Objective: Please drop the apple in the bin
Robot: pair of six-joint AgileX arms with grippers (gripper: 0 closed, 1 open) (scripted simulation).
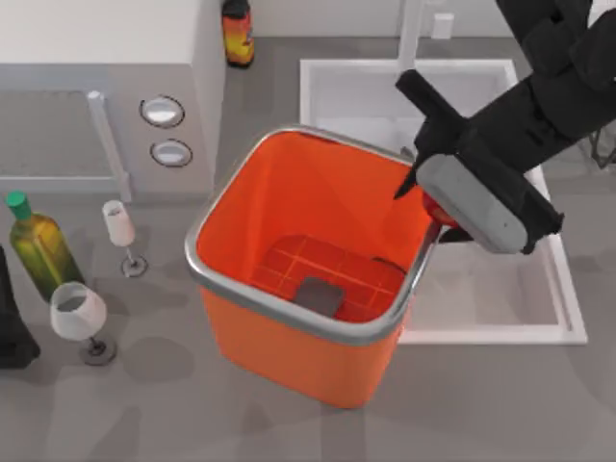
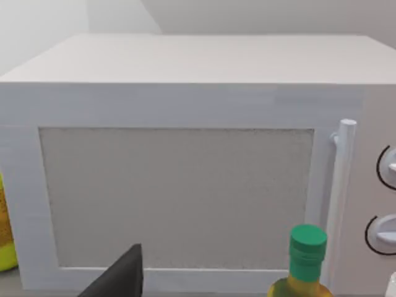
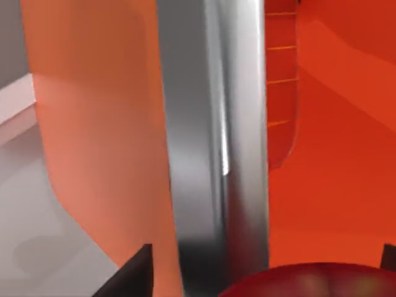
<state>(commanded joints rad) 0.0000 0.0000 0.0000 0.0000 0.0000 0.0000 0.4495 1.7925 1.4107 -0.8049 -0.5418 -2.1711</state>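
Here, the small glossy red apple (image 1: 439, 214) shows as a sliver of rounded red skin under my right gripper (image 1: 433, 207), which is clamped on it right at the right-hand rim of the large bright orange plastic bin (image 1: 289, 337); in the right wrist view the apple's shiny dark-red top (image 3: 309, 281) sits between the 2 dark fingers (image 3: 133, 275), with the bin's silver metal rim (image 3: 216, 142) running just beside it and the gridded orange floor beyond. A dark grey square patch (image 1: 318, 295) lies on that floor. Behind the bin is a white rectangular sink basin (image 1: 539, 289), and to its left stand a white microwave (image 1: 106, 106), 2 clear wine glasses (image 1: 120, 231), a green-capped olive oil bottle (image 1: 38, 245) and a dark sauce bottle (image 1: 238, 32). My left arm is parked at the table's left edge; I cannot tell how its gripper stands.
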